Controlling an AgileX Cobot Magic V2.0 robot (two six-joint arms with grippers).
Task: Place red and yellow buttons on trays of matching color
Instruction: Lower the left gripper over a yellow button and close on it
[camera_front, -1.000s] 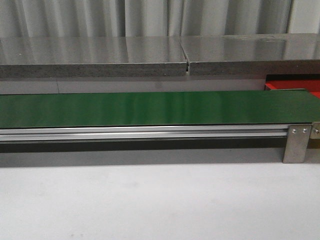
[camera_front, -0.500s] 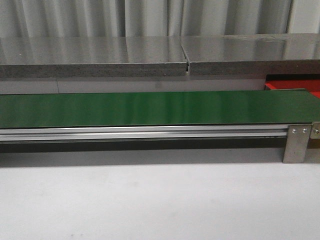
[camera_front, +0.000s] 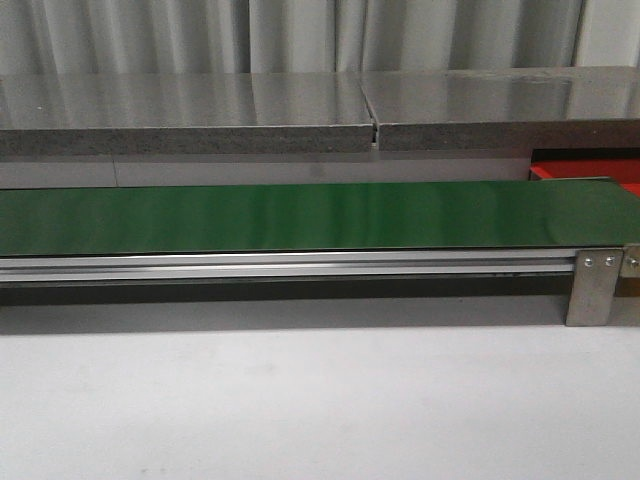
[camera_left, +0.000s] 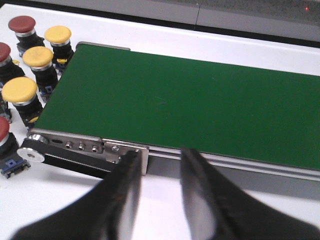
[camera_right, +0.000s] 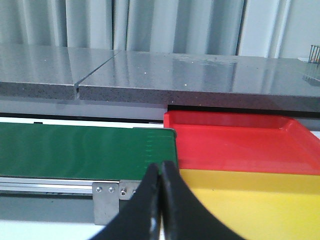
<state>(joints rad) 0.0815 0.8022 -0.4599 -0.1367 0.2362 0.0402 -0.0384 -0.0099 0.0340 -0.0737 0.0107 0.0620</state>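
Left gripper (camera_left: 156, 172): fingers parted, holding nothing.
Right gripper (camera_right: 161, 187): fingers closed together, empty.
Yellow buttons (camera_left: 38, 56): three.
Red buttons (camera_left: 21, 24): three, partly cropped.
Trays: one red tray (camera_right: 235, 140), one yellow tray (camera_right: 260, 200).
Green belt (camera_left: 190, 105): one.

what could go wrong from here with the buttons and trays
1. The round red-capped and yellow-capped buttons stand packed together beside the long green belt, so the open left gripper could knock neighbours while picking one.
2. The flat red tray and flat yellow tray touch edge to edge; a loose drop might land in the wrong colour.
3. The right gripper fingers are shut and would need opening first.
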